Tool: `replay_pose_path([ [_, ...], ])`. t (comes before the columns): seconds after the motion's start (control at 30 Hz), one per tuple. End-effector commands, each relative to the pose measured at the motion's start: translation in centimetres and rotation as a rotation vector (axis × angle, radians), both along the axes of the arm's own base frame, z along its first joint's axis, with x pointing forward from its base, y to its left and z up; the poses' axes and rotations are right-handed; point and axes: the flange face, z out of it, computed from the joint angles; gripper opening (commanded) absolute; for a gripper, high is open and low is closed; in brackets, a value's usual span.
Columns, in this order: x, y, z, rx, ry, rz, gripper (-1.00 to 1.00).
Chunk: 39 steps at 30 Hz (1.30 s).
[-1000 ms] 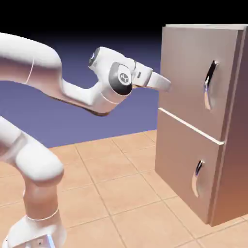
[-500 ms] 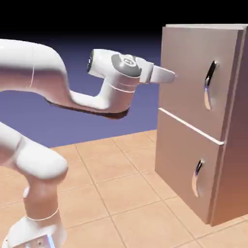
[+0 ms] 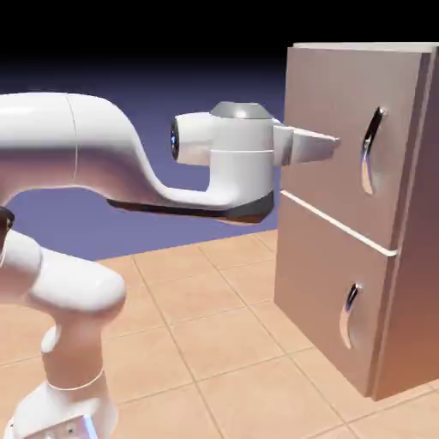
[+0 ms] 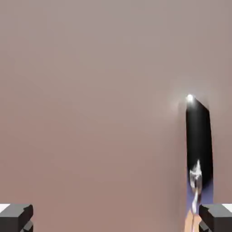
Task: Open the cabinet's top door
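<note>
My grey two-fingered claw [image 4: 116,218] is wide open, holding nothing. At the right of the exterior view stands the tall, boxy, pinkish-beige cabinet [image 3: 411,326]; its smooth, flat top door [image 3: 321,103] is closed, above a thin white seam [image 3: 339,225]. In the hand view, the long, curved chrome handle [image 4: 199,145] (mirror-dark, glossy) runs down the lower right, near one fingertip, with bare panel filling the left and middle.
</note>
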Motion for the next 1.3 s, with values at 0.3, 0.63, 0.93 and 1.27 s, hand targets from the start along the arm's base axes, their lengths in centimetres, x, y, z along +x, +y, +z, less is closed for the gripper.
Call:
replay_pose_path([
  [0.3,1.8,-4.5,-2.5,0.024,-0.060,0.003,0.00],
  [0.63,5.6,-3.8,-2.5,0.023,-0.060,-0.031,-1.00],
  [0.93,0.6,-1.3,-2.5,0.018,-0.062,-0.179,-1.00],
  [1.27,-4.7,2.3,-2.5,0.013,-0.063,-0.349,-1.00],
])
